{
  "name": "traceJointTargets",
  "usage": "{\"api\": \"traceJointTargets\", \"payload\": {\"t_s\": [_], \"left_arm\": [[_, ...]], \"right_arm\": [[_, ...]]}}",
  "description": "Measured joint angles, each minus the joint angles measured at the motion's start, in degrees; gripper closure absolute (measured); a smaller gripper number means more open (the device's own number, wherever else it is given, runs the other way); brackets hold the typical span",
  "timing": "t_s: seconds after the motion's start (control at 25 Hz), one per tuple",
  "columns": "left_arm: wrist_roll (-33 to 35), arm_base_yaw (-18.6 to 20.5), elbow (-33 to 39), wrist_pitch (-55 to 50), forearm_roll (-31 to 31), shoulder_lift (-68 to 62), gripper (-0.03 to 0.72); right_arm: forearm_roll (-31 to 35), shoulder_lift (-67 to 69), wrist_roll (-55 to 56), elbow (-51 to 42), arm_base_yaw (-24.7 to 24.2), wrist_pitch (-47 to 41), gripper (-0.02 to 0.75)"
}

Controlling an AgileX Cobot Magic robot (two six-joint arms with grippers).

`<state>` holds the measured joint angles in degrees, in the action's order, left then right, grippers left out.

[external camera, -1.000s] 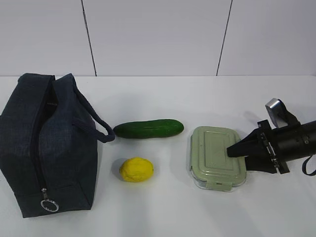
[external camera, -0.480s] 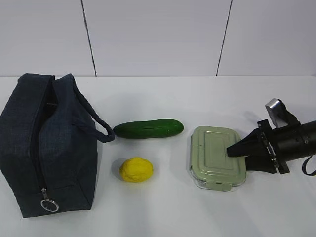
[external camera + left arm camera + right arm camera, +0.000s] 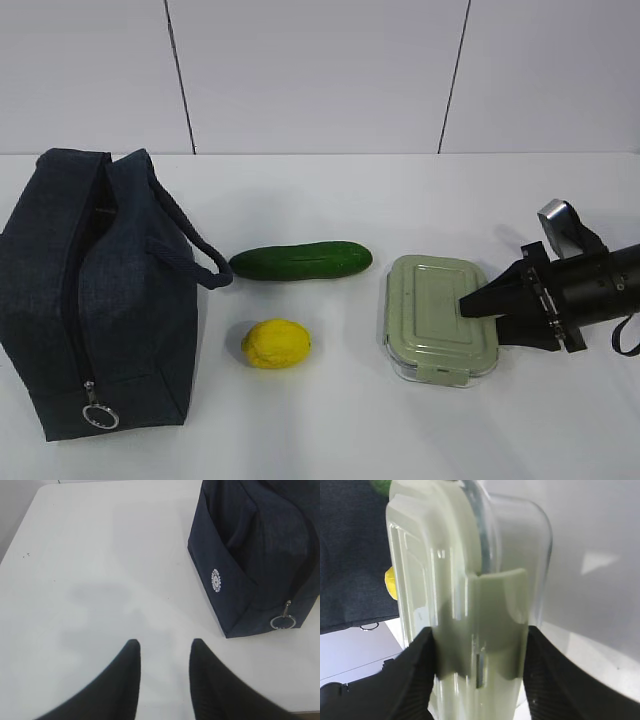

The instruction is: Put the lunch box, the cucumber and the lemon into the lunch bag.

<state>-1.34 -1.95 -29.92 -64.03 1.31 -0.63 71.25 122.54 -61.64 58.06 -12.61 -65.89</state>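
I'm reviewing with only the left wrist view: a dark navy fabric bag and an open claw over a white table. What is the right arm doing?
Observer: The right claw is clamped on one long side of the flat clear lunch box with a pale green lid.
Operator: Is the box lifted?
Observer: The exterior view shows it lying flat on the white table.
Operator: And the food?
Observer: The dark green cucumber and the small yellow lemon lie between the box and the navy bag, the cucumber farther back.
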Motion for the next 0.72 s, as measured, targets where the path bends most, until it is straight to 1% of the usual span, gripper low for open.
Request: {"api": "traceJointTargets", "payload": {"t_s": [0.72], "left_arm": [[0.0,0.0,0.0,0.0,0.0,0.0,0.446]], "right_arm": [[0.3,0.0,0.0,0.0,0.0,0.2,0.353]]}}
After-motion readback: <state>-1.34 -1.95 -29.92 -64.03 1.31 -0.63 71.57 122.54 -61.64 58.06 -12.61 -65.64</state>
